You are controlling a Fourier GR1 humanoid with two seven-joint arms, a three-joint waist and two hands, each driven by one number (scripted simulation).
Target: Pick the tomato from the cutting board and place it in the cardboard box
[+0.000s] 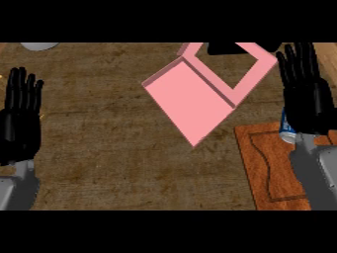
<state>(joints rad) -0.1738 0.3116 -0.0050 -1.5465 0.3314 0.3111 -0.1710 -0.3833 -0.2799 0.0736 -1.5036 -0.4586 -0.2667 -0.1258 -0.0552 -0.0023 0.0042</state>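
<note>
The left hand rests open at the view's left edge, fingers straight up, over the wicker basket. At centre lies the pink box, tilted diamond-wise, bare counter before it. The cutting board lies lower right beneath the right hand, also open and nearer. No tomato shows; likely hidden under that arm.

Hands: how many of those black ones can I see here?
2. The left hand is upright near the view's left edge, fingers straight. The right hand is at the right, fingers straight, above the cutting board. None looks hidden.
</note>
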